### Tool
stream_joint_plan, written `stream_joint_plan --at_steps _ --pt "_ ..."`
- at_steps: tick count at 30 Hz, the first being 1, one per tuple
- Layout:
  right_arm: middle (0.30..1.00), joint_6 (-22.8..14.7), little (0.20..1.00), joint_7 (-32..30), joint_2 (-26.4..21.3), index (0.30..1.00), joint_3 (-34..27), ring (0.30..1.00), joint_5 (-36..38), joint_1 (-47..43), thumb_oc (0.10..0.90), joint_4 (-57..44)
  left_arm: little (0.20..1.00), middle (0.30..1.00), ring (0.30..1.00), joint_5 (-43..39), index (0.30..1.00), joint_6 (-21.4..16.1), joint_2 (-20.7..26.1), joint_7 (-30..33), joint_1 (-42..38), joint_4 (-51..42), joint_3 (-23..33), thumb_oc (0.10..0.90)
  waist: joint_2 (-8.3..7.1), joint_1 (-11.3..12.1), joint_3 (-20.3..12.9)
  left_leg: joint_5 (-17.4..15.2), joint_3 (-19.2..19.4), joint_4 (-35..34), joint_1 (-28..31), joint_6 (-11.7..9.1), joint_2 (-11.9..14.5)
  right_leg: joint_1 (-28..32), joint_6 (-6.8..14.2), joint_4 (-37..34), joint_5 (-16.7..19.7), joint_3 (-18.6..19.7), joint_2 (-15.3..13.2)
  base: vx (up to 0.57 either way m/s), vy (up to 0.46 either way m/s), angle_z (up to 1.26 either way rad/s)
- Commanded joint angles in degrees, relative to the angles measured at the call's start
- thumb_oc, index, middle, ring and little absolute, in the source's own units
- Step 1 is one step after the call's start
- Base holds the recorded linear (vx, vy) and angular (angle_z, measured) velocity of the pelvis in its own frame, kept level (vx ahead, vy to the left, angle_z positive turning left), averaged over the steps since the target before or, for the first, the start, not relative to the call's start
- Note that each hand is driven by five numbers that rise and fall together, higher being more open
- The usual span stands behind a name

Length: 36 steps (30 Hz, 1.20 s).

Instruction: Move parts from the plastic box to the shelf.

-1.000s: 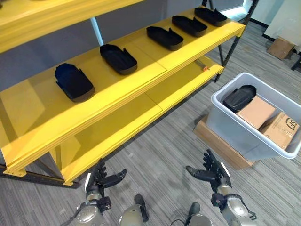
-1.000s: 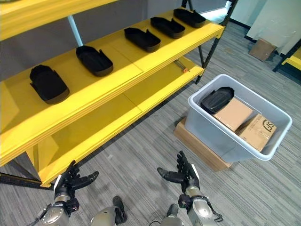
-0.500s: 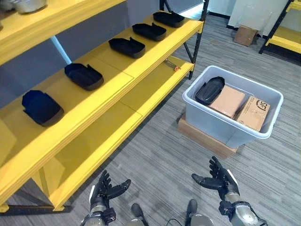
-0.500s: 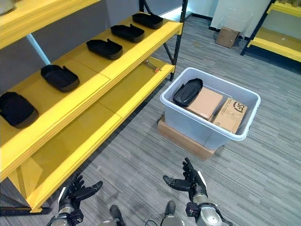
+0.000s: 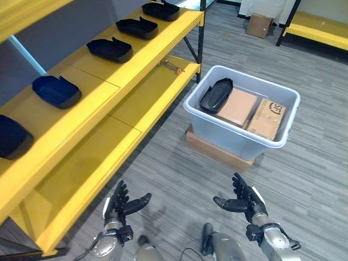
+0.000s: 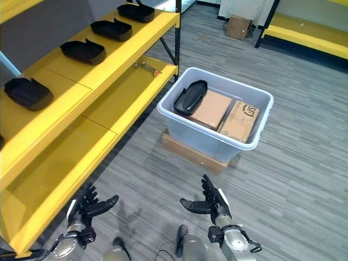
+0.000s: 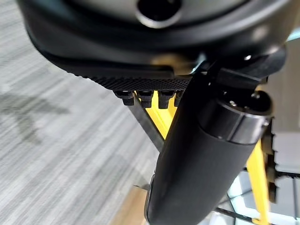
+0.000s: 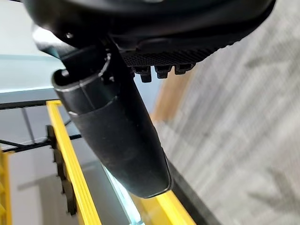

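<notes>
- The shelf (image 5: 103, 103) was smooth yellow painted metal.
- The box (image 5: 234, 138) was smooth, pale grey plastic.
- The part (image 5: 216, 95) in it looked matt black plastic.
- The cartons (image 5: 250, 111) were plain brown cardboard.
</notes>
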Motion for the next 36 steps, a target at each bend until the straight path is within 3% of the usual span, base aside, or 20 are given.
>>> stream_joint_plan --at_steps 1,3,4,7,9,10,15,18,19,23,25,27,29,30,32,33,34,35,36 --pt "1.0 -5.6 1.0 -1.3 -3.2 1.0 -2.9 1.0 -2.0 -1.5 0.9 -6.2 1.0 1.0 1.0 -2.2 1.0 -5.3 -1.3 2.0 -1.8 -7.1 4.4 0.9 0.67 1.0 3.7 -5.3 -7.0 -0.7 -3.7 4.2 -10.9 10.5 5.7 -16.0 4.6 5.8 0.8 0.1 -0.062 -0.25" --pt "1.0 -5.7 1.0 -1.3 -3.3 1.0 -3.5 1.0 -2.2 -1.0 0.9 -5.9 1.0 1.0 1.0 -2.1 1.0 -5.6 -1.6 2.1 -1.0 -6.8 5.4 0.9 0.75 1.5 3.9 -2.4 -4.8 -8.4 -4.8 3.3 -9.1 11.7 5.8 -16.3 4.1 6.3 1.6 0.2 -0.002 -0.62" --pt "1.0 -5.9 1.0 -1.4 -3.1 1.0 -3.8 1.0 -2.0 -0.8 0.9 -5.7 1.0 1.0 1.0 -2.0 1.0 -5.7 -1.7 2.3 -1.1 -6.0 5.5 0.9 1.12 2.0 4.4 0.8 -3.6 -14.4 -4.8 2.4 -9.1 12.4 5.9 -16.0 3.6 6.4 2.2 0.22 0.083 -0.88" --pt "1.0 -6.3 1.0 -2.8 -3.1 1.0 -3.8 1.0 -4.1 -1.5 0.9 -5.0 1.0 1.0 1.0 -3.0 1.0 -6.5 -2.0 4.0 -2.2 -3.9 6.7 0.9 2.13 4.4 5.4 5.4 -6.5 -25.7 -6.4 1.3 -10.5 14.1 5.7 -13.6 1.2 8.2 4.4 0.26 0.099 -0.48" --pt "1.0 -6.5 1.0 -2.9 -3.0 1.0 -3.7 1.0 -4.2 -2.0 0.9 -4.8 1.0 1.0 1.0 -3.7 1.0 -6.7 -2.3 4.4 -2.6 -3.1 6.9 0.9 2.32 4.9 5.6 6.1 -8.0 -27.3 -6.5 0.9 -10.8 14.6 5.5 -12.8 0.5 9.4 5.4 0.22 0.089 -1.08" --pt "1.0 -6.5 1.0 -3.1 -3.0 1.0 -3.5 1.0 -4.6 -2.6 0.9 -3.8 1.0 1.0 1.0 -3.7 1.0 -6.9 -2.5 4.9 -3.1 -2.5 7.3 0.9 2.49 5.5 5.6 6.8 -10.0 -28.9 -6.7 0.2 -10.8 16.0 5.1 -11.2 -1.7 11.5 6.9 0.19 0.085 -0.97" --pt "1.0 -6.4 1.0 -2.5 -2.0 1.0 -3.0 1.0 -4.1 -2.5 0.9 -3.2 1.0 1.0 1.0 -3.9 1.0 -6.8 -2.2 4.8 -3.9 -2.3 6.1 0.9 1.94 6.3 3.7 7.4 -14.3 -27.4 -4.6 0.7 -10.7 20.2 5.2 -10.8 -4.8 15.2 7.4 0.32 0.188 -0.92" --pt "1.0 -6.5 1.0 -2.8 -1.5 1.0 -3.3 1.0 -3.4 -2.4 0.9 -3.2 1.0 1.0 1.0 -3.9 1.0 -6.8 -1.2 4.9 -5.1 -2.4 4.7 0.9 0.73 5.7 3.0 5.9 -13.6 -24.0 -5.6 1.2 -11.4 21.7 5.8 -12.0 -4.9 14.8 5.9 0.21 0.141 -0.56" --pt "1.0 -6.4 1.0 -2.7 -1.1 1.0 -3.4 1.0 -2.9 -2.6 0.9 -3.6 1.0 1.0 1.0 -3.9 1.0 -7.1 -0.3 4.9 -5.8 -3.2 4.0 0.9 -0.52 5.5 1.9 3.4 -13.3 -20.4 -6.4 2.3 -12.5 22.7 6.5 -13.1 -4.7 15.4 4.3 0.23 0.196 0.02" --pt "1.0 -5.9 1.0 -2.4 -0.4 1.0 -3.0 1.0 -2.7 -3.2 0.9 -3.3 1.0 1.0 1.0 -4.0 1.0 -7.3 0.7 5.2 -6.3 -3.9 3.3 0.9 -2.36 5.5 0.0 -1.4 -11.1 -13.3 -9.7 4.1 -14.5 22.9 8.3 -14.1 -3.8 16.0 0.8 0.23 0.223 -0.3" --pt "1.0 -5.1 1.0 -2.1 0.1 1.0 -3.2 1.0 -2.7 -3.5 0.9 -3.1 1.0 1.0 1.0 -3.7 1.0 -6.6 1.4 5.3 -6.3 -4.0 2.8 0.9 -3.83 5.5 -1.2 -6.3 -9.7 -8.5 -11.6 6.2 -15.9 23.0 10.1 -14.5 -2.6 15.6 -1.6 0.3 0.296 -0.18" --pt "1.0 -4.6 1.0 -1.9 0.4 1.0 -3.3 1.0 -3.0 -4.0 0.9 -3.5 1.0 1.0 1.0 -3.0 1.0 -6.1 2.5 5.1 -6.3 -4.0 2.6 0.9 -4.91 5.5 -2.0 -9.5 -8.9 -7.2 -11.6 7.7 -17.5 22.3 11.6 -12.7 0.7 15.5 -3.0 0.25 0.285 0.0" --pt "1.0 -4.6 1.0 -1.7 0.5 1.0 -3.2 1.0 -3.3 -4.4 0.9 -3.7 1.0 1.0 1.0 -2.4 1.0 -5.6 3.1 4.9 -6.3 -4.0 2.3 0.9 -5.32 5.5 -2.6 -10.6 -8.3 -7.4 -11.2 8.6 -18.5 21.4 12.6 -10.8 4.1 15.5 -3.6 0.19 0.277 0.17" --pt "1.0 -4.5 1.0 -1.5 0.7 1.0 -2.7 1.0 -3.4 -4.9 0.9 -3.8 1.0 1.0 1.0 -2.2 1.0 -5.3 3.6 4.8 -6.5 -4.1 2.2 0.9 -5.57 5.5 -3.0 -11.4 -8.1 -8.5 -9.8 9.5 -19.6 20.1 13.2 -8.0 7.5 15.4 -3.7 0.19 0.299 0.12" --pt "1.0 -4.2 1.0 -0.8 0.7 1.0 -1.6 1.0 -4.2 -5.6 0.9 -3.8 1.0 1.0 1.0 -1.5 1.0 -4.8 4.7 4.6 -7.0 -4.4 2.2 0.9 -4.62 4.5 -2.7 -11.3 -8.4 -13.8 -5.0 11.1 -21.0 14.0 14.5 2.7 15.0 14.4 -2.6 0.2 0.433 0.13" --pt "1.0 -4.1 1.0 -0.3 0.7 1.0 -1.3 1.0 -4.8 -5.6 0.9 -4.0 1.0 1.0 1.0 -1.1 1.0 -4.5 5.0 4.2 -7.3 -4.6 2.4 0.9 -2.94 3.5 -1.8 -11.3 -8.3 -16.8 -1.2 12.0 -21.3 10.0 13.9 8.7 16.1 11.6 -2.9 0.24 0.52 0.22" --pt "1.0 -4.0 1.0 0.0 0.6 1.0 -1.2 1.0 -5.4 -5.2 0.9 -4.3 1.0 1.0 1.0 -0.8 1.0 -4.2 4.7 3.3 -7.2 -4.8 2.2 0.9 -1.49 2.8 -1.1 -11.6 -8.2 -18.9 2.3 12.4 -21.4 6.3 13.2 10.4 14.3 8.6 -3.8 0.31 0.453 0.18" --pt "1.0 -4.0 1.0 0.3 0.4 1.0 -1.3 1.0 -5.5 -5.4 0.9 -3.9 1.0 1.0 1.0 -0.8 1.0 -4.3 4.5 2.7 -7.5 -4.5 1.7 0.9 -0.55 1.8 -0.3 -11.2 -8.4 -21.2 5.3 12.3 -21.9 2.3 11.8 8.0 10.0 6.4 -2.6 0.33 0.287 0.12" --pt "1.0 -4.1 1.0 0.0 0.3 1.0 -1.4 1.0 -5.3 -5.6 0.9 -3.3 1.0 1.0 1.0 -1.3 1.0 -4.3 4.3 2.4 -7.6 -4.4 1.5 0.9 -0.71 1.6 0.0 -11.5 -7.7 -22.0 7.0 12.0 -22.4 1.7 11.5 1.8 8.5 2.8 -3.3 0.32 0.141 0.09"
